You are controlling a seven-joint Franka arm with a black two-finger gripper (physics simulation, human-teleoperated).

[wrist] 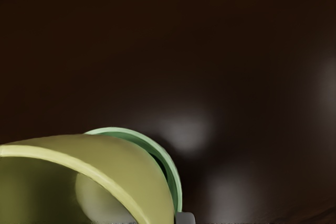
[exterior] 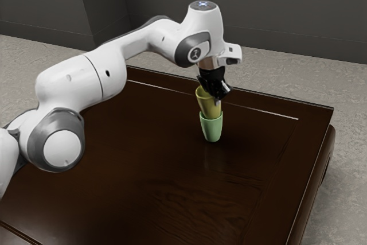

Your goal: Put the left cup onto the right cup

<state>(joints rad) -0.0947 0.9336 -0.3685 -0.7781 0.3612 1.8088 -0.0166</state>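
Exterior view: the claw (exterior: 217, 94) seems clamped on the yellow cup (exterior: 204, 102), nested in the green cup (exterior: 211, 128).

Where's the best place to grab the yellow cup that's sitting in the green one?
Pinch the rim wall of the yellow cup from above, one finger inside, one outside. Its lower part sits inside the green cup, so only the open upper band is free. The gripper holds that rim on the exterior view's right side.
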